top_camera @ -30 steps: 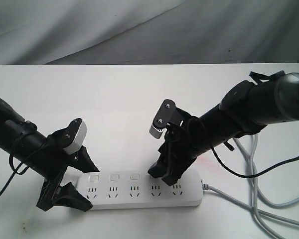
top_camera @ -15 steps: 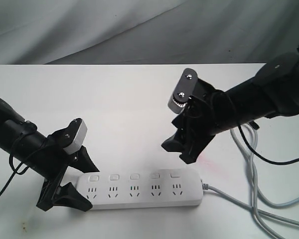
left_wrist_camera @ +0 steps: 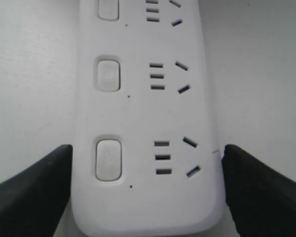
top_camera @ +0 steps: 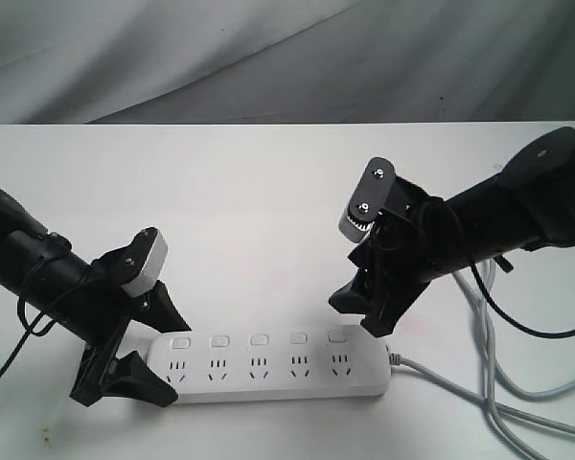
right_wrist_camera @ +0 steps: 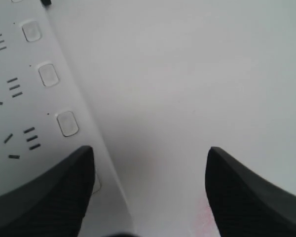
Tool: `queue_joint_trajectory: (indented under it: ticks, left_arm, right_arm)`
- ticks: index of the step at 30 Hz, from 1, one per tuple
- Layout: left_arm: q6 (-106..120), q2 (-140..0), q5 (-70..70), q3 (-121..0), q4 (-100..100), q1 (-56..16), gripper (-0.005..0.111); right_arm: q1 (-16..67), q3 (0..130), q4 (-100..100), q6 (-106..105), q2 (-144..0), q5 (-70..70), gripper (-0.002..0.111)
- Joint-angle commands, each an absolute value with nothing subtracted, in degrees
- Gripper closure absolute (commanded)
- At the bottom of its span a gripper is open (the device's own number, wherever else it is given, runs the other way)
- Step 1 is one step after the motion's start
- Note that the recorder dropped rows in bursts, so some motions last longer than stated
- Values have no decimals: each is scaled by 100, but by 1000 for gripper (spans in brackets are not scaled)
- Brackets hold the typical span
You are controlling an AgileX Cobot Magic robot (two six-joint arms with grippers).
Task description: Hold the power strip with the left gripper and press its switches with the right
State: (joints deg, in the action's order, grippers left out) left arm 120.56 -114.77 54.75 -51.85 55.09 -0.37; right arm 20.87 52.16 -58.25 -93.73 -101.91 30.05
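My black left gripper (top_camera: 171,360) clamping long white plastic power strip (top_camera: 268,369) at lower left, black right gripper (top_camera: 357,316) open above its other end, grey cord (top_camera: 412,364) cut off at right edge

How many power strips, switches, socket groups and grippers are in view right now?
power strip: 1
switches: 5
socket groups: 5
grippers: 2 (left gripper, right gripper)
Total: 13
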Motion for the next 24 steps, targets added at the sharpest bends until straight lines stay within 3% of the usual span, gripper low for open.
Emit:
queue_joint_trajectory:
  ticks: [1,24]
  left_arm:
    - [11994,-11477,5393,-5198,5494,-58,107]
    - [11994,-11477,5393,-5198,5494,-58,107]
  right_arm:
    - [2056,5186,-5880,-9445,-10531,3013,48]
    - [2056,5186,-6162,-9762,-11067,3064,48]
